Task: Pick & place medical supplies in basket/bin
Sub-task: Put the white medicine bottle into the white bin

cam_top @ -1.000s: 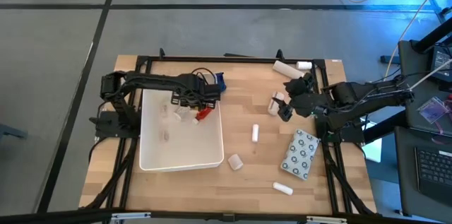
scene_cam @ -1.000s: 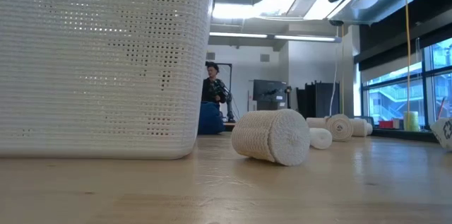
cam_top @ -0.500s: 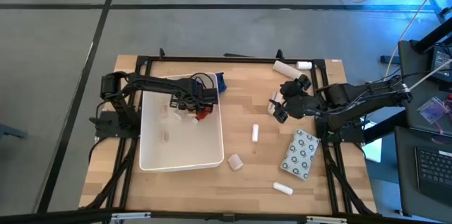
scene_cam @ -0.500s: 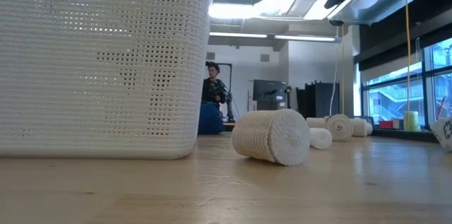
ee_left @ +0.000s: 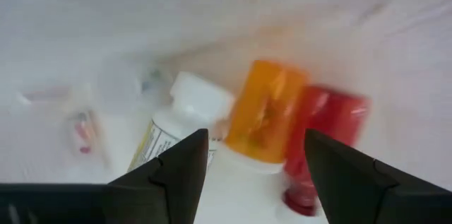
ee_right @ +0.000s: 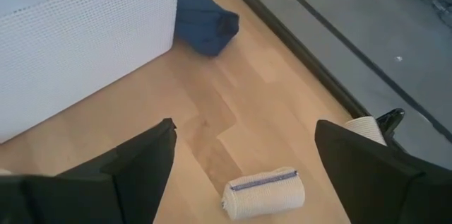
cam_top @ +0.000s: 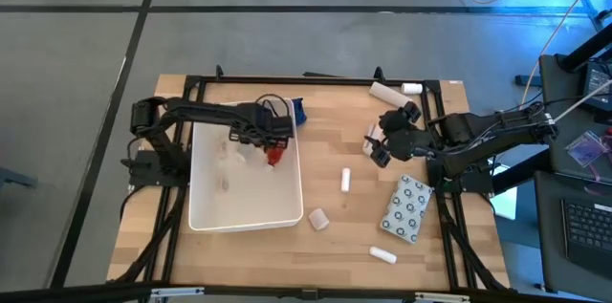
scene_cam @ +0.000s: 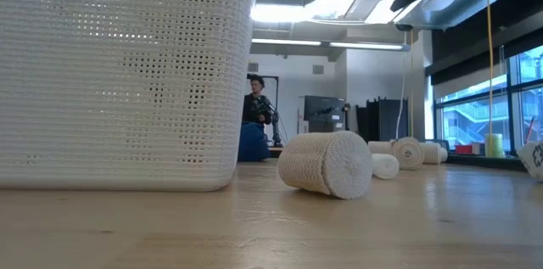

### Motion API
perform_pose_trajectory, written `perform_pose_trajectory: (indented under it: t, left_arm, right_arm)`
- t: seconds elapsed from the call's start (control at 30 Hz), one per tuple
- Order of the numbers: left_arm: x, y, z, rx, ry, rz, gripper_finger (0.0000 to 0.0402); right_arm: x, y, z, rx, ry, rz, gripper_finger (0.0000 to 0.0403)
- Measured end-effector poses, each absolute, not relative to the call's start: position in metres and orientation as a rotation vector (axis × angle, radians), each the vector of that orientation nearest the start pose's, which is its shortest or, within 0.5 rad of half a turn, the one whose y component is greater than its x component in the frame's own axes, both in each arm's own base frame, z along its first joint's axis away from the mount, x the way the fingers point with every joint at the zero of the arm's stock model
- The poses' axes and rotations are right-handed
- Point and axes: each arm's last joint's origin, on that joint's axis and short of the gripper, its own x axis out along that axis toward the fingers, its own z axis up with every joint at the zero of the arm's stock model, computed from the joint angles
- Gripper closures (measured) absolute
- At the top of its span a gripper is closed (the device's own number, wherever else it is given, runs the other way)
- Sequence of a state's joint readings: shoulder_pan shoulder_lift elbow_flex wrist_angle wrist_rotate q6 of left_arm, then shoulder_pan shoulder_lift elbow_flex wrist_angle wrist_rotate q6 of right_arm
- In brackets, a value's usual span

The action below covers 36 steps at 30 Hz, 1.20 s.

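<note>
Bin (cam_top: pixel 246 209) sits on the table's left half. High view: left gripper (cam_top: pixel 271 138) over its far right corner, a red bottle (cam_top: pixel 273 156) just below it inside, plus a few pale items too faint to name. Left wrist view fills that in: fingers parted with nothing between them, and on the bin floor beneath lie an orange pill bottle (ee_left: pixel 265 111), the red bottle (ee_left: pixel 321 132) touching it, and a white bottle (ee_left: pixel 182 116) beside. Low view sees only the perforated bin wall (scene_cam: pixel 119 74), nothing inside, but shows a beige roll (scene_cam: pixel 327 164) near its corner and more rolls (scene_cam: pixel 409 152) farther back.

Blue cloth (cam_top: pixel 295 110) lies just outside the bin's far right corner; right wrist view confirms it is on wood, beside the wall (ee_right: pixel 206 17).

Right gripper (cam_top: pixel 379 142) hovers right of centre, jaws wide and empty; its wrist view shows a roll with a blue line (ee_right: pixel 263 191) below. Dotted packet (cam_top: pixel 407 208) is near the right edge.
</note>
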<state>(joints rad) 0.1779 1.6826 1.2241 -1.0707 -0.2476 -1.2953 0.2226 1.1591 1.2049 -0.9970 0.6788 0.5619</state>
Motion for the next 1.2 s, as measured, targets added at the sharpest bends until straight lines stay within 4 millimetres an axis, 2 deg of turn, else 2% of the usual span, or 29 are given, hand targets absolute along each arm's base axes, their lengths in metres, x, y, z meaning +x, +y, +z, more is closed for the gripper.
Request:
perform_pose_trajectory:
  t: [0.13,0.33,0.5,0.6,0.73,0.93,1.03,1.2]
  left_arm:
    - [0.290,0.053,0.256,-0.926,0.907,1.210,0.0178]
    - [0.274,0.023,0.334,-0.776,0.575,1.060,0.0178]
    - [0.260,-0.005,0.369,-0.662,0.396,0.893,0.0178]
    - [0.253,-0.017,0.377,-0.649,0.360,0.848,0.0178]
    - [0.248,-0.028,0.380,-0.624,0.355,0.816,0.0178]
    - [0.247,-0.035,0.379,-0.594,0.404,0.758,0.0178]
    - [0.247,-0.036,0.379,-0.582,0.432,0.728,0.0178]
    - [0.248,-0.036,0.378,-0.548,0.472,0.688,0.0178]
  right_arm:
    - [0.208,0.028,0.343,0.095,0.710,-0.636,0.0065]
    - [0.209,0.029,0.343,0.107,0.704,-0.639,0.0065]
    - [0.212,0.029,0.340,0.104,0.709,-0.652,0.0065]
    - [0.213,0.028,0.339,0.098,0.692,-0.709,0.0065]
    - [0.208,0.020,0.339,0.060,0.637,-0.867,0.0065]
    - [0.205,-0.001,0.345,0.014,0.655,-0.974,0.0065]
    - [0.209,-0.008,0.346,0.094,0.599,-1.016,0.0065]
    - [0.229,-0.041,0.349,0.234,0.598,-0.868,0.0065]
